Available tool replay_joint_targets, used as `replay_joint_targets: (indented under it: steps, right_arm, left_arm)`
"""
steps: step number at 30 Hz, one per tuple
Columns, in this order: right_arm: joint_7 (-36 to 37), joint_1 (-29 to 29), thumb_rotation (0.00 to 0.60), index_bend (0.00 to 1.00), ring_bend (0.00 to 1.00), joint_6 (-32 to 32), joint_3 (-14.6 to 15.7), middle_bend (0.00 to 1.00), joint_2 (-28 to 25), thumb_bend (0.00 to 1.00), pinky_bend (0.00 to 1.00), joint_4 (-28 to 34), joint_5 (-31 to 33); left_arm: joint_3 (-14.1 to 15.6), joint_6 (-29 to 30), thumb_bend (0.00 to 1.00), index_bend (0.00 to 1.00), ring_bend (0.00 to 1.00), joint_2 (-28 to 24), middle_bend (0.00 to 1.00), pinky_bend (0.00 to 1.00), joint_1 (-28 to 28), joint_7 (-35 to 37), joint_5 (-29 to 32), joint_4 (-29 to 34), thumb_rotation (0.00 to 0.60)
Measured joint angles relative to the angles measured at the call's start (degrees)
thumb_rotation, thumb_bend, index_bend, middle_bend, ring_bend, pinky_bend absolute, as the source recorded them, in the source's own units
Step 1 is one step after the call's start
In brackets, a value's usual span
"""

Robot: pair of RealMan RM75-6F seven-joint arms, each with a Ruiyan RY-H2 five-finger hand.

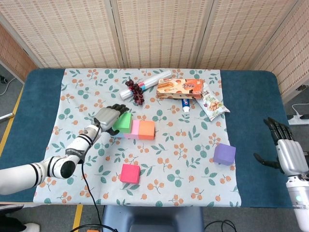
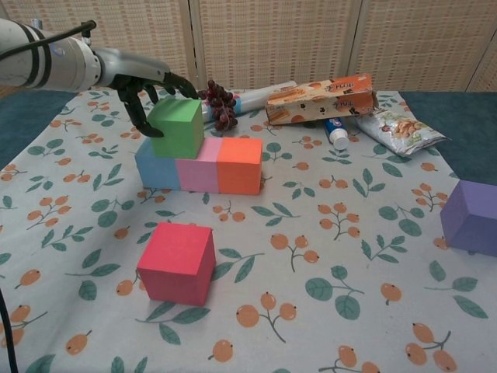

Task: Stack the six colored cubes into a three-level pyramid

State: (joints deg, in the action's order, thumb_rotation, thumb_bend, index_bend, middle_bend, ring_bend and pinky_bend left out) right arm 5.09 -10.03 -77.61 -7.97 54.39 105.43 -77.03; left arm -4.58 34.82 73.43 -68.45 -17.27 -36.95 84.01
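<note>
- Nearest the camera, in front of the cube row: red cube [image 2: 177,262] alone on the floral tablecloth [image 2: 311,233].
- Far right of the row: purple cube [image 2: 471,216]; right hand [image 1: 289,153] off the cloth, fingers spread, holding nothing.
- Row itself: blue cube [image 2: 155,171], pink cube [image 2: 199,174], orange cube [image 2: 240,165], touching.
- On the row's blue end: green cube [image 2: 178,128], being released by left hand [image 2: 144,81].
- Behind the row: grapes [image 2: 220,102], snack box [image 2: 320,98].

The left hand [image 2: 151,92] is opening around the green cube [image 2: 178,128] atop the block row. Just behind its fingers lie the grapes [image 2: 220,105] and a white tube [image 2: 252,96], crowding that side. Toward the red cube [image 2: 178,262] in front, the table [image 2: 311,233] cloth lies bare.
</note>
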Motion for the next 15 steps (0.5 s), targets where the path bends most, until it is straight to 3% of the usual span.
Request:
replay_joint_targets:
  steps: [7, 15]
  right_arm:
    - [0.55, 0.24, 0.600, 0.00, 0.00, -0.21, -0.03, 0.01, -0.15, 0.10, 0.00, -0.22, -0.14]
    - [0.92, -0.44, 0.600, 0.00, 0.00, 1.49, 0.15, 0.01, -0.23, 0.11, 0.02, -1.16, -0.50]
  left_arm:
    - [-0.32, -1.69, 0.30, 0.00, 0.00, -2.38, 0.00, 0.03, -0.21, 1.71, 0.89, 3.09, 0.600]
    - [-4.69, 3.91, 0.28, 0.00, 0.00, -7.11, 0.00, 0.03, 4.53, 8.58, -5.94, 7.94, 0.600]
